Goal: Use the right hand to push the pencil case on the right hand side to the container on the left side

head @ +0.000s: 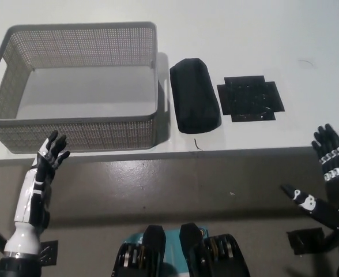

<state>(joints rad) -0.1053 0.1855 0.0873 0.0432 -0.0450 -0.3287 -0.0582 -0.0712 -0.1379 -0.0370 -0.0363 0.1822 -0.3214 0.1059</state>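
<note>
Both robot hands empty, fingers spread: black right robot hand (330,182) off desk at lower right, white left robot hand (47,158) upright below grey mesh basket (77,122); black fabric pencil case (195,103) just beside basket.

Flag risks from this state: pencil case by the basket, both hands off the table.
1. The pencil case lies beside the basket, near its right wall but outside it. If "to the container" meant inside, the task may count as unfinished.
2. The right hand is open below the table edge. Another push would mean crossing the black mat, which could drag along.
3. The left hand hovers open near the basket's front wall; lifting it might nudge the basket.
</note>
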